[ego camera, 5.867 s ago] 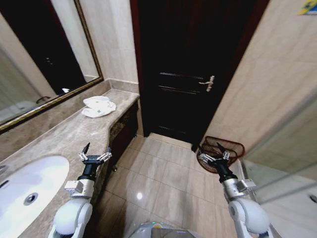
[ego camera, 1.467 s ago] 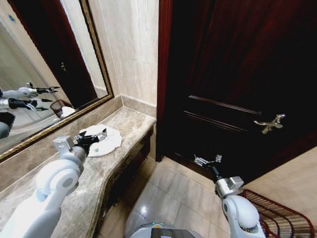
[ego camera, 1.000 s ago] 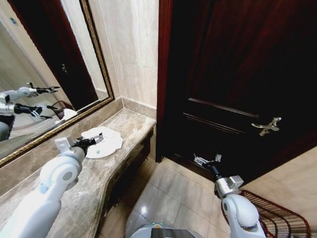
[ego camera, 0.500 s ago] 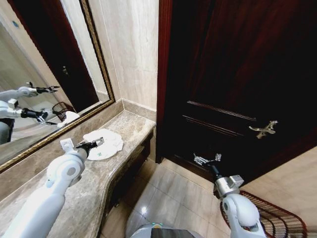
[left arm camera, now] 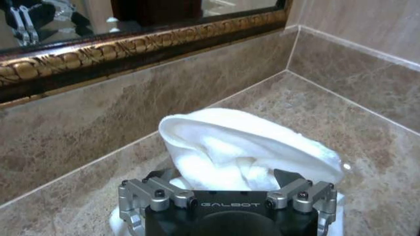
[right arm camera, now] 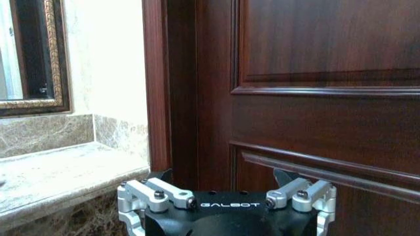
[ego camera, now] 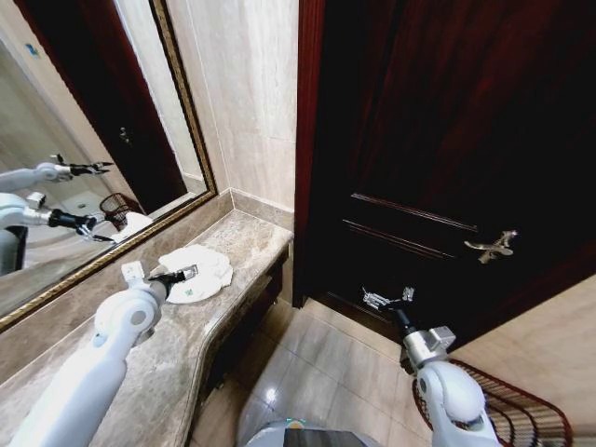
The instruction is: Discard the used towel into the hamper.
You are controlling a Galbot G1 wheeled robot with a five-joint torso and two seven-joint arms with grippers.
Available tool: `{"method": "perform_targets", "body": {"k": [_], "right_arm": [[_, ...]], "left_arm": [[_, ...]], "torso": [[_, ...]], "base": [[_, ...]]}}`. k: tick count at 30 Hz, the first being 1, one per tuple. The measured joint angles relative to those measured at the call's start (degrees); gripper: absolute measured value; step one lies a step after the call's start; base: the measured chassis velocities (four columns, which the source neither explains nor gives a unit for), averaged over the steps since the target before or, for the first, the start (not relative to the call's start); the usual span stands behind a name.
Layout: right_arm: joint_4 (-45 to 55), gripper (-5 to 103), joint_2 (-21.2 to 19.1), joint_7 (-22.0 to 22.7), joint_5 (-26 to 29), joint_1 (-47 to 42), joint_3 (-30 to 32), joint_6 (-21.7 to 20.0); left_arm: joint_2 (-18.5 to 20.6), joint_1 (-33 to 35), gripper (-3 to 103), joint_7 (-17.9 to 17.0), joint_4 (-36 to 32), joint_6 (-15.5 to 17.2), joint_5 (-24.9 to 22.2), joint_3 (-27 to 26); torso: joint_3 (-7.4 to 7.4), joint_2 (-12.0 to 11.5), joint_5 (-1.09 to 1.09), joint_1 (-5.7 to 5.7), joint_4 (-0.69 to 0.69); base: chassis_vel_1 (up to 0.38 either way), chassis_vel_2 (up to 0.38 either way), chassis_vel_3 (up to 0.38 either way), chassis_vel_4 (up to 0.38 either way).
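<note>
The left gripper [ego camera: 182, 274] hangs spread wide over the crumpled white towel [ego camera: 197, 271] on the counter [ego camera: 177, 372], no clear long axis, while the hamper [ego camera: 521, 419] stands on the floor beside the open right gripper [ego camera: 384, 299].

A bathroom corner centred on a tall dark reddish-brown wooden door [ego camera: 438, 140] with raised panels and a metal lever handle [ego camera: 491, 246]. Just left of the door, a narrow wall of pale beige tiles [ego camera: 247, 93] runs down to a low stone upstand. Left of that wall hangs a large mirror [ego camera: 74, 140] in a carved gilt frame. Below the mirror, a brown marbled stone countertop [ego camera: 177, 335] reaches towards the door's frame. In front of the door, glossy beige floor tiles [ego camera: 317, 358] catch a bright reflection of light. Right of the door is more beige wall tiling [ego camera: 549, 345].
</note>
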Motion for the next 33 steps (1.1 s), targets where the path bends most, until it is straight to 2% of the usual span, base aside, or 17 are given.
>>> {"method": "perform_targets", "body": {"k": [6,8,13,17,22,26,28,31,32,33], "right_arm": [[-0.45,100,-0.36,-0.05,0.03,0.4,-0.14,-0.21],[-0.58,100,-0.42,-0.05,0.04,0.44,0.02,-0.22],[-0.76,100,-0.57,-0.04,0.06,0.49,0.24,-0.22],[-1.23,100,-0.97,0.16,0.27,0.48,0.83,-0.18],[-1.65,100,-1.26,0.18,0.33,0.34,0.92,0.07],[-1.77,100,-1.28,0.22,0.33,0.55,0.73,0.11],[-1.78,100,-1.28,0.23,0.33,0.66,0.65,0.1],[-1.78,100,-1.29,0.27,0.33,0.92,0.51,0.09],[-1.78,100,-1.29,0.27,0.33,0.92,0.51,0.09],[-1.78,100,-1.29,0.28,0.33,0.93,0.5,0.09]], "left_arm": [[0.31,-1.89,100,2.37,2.54,-0.2,0.8,1.75],[0.38,-4.39,100,3.69,4.41,-0.53,1.61,4.43],[0.11,-7.55,100,3.99,6.61,-0.7,2.26,7.81],[-0.74,-10.7,100,4.0,9.99,-0.77,5.66,11.64],[-1.27,-10.81,103,4.34,11.61,-0.86,7.55,12.13],[-1.78,-10.77,92,4.42,13.01,-0.86,8.04,12.29],[-1.85,-10.76,92,4.42,13.28,-0.91,8.09,12.35],[-1.78,-10.59,76,4.57,13.66,-1.55,8.24,12.48],[-1.78,-10.59,76,4.57,13.66,-1.55,8.24,12.48],[-1.74,-10.55,71,4.63,13.65,-1.63,8.29,12.49]], "torso": [[-0.08,-0.15,0.0,-0.07,0.02],[-0.14,-0.26,-0.01,-0.13,0.0],[-0.19,-0.36,0.01,-0.17,0.0],[-0.26,-0.5,0.01,-0.23,-0.01],[-0.31,-0.57,0.01,-0.28,0.0],[-0.35,-0.62,0.01,-0.31,0.0],[-0.36,-0.64,0.02,-0.32,0.0],[-0.38,-0.68,0.02,-0.34,0.01],[-0.38,-0.68,0.02,-0.34,0.01],[-0.38,-0.69,0.02,-0.34,0.01]], "base": [[0.0,0.0,0.0,0.0],[0.0,0.0,0.0,0.0],[0.0,0.0,0.0,0.0],[0.0,0.0,0.0,0.0],[0.0,0.0,0.0,0.0],[0.0,0.0,0.0,0.0],[0.0,0.0,0.0,0.0],[0.0,0.0,0.0,0.0],[0.0,0.0,0.0,0.0],[0.0,0.0,0.0,0.0]]}}
